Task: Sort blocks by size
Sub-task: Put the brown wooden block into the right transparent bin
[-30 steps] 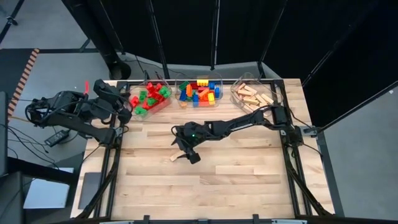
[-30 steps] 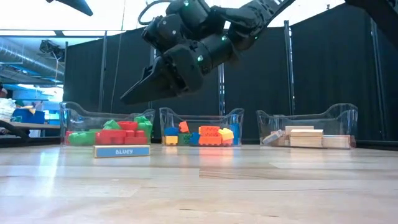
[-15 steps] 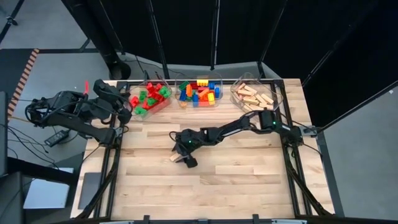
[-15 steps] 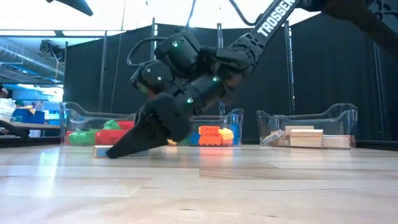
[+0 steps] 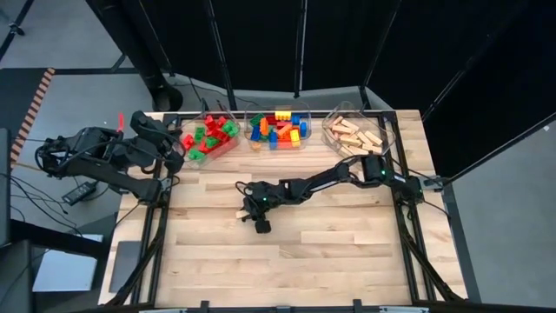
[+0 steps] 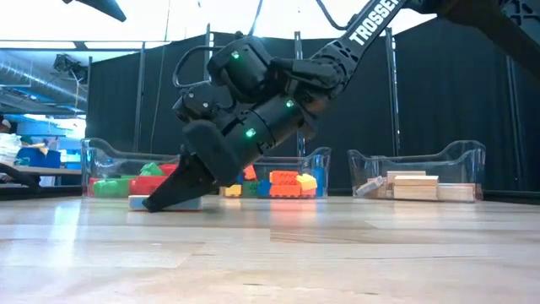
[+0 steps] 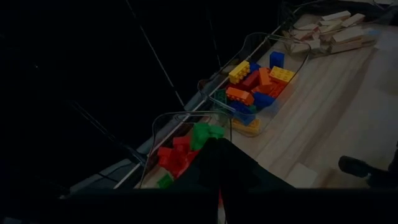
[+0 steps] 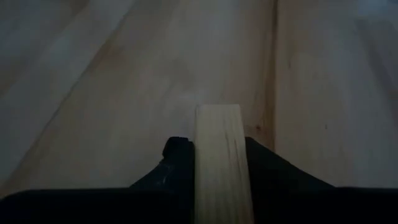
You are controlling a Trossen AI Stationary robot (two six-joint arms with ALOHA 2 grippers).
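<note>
I'm looking at a robot lab: black curtains point(image 5: 261, 43) round a wood tabletop point(image 5: 287, 252) w/ metal frame, cables on grey floor point(image 5: 78, 96), pipes on ceiling point(image 6: 34, 72).

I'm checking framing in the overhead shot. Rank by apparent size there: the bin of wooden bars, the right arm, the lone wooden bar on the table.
1. Right arm, spanning nearly half the table.
2. Bin of wooden bars.
3. Lone wooden bar, mostly hidden by the right gripper.

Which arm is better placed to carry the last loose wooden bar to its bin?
Right. The right gripper has its fingers on both sides of the wooden bar; the left gripper waits shut at the table's edge.
</note>
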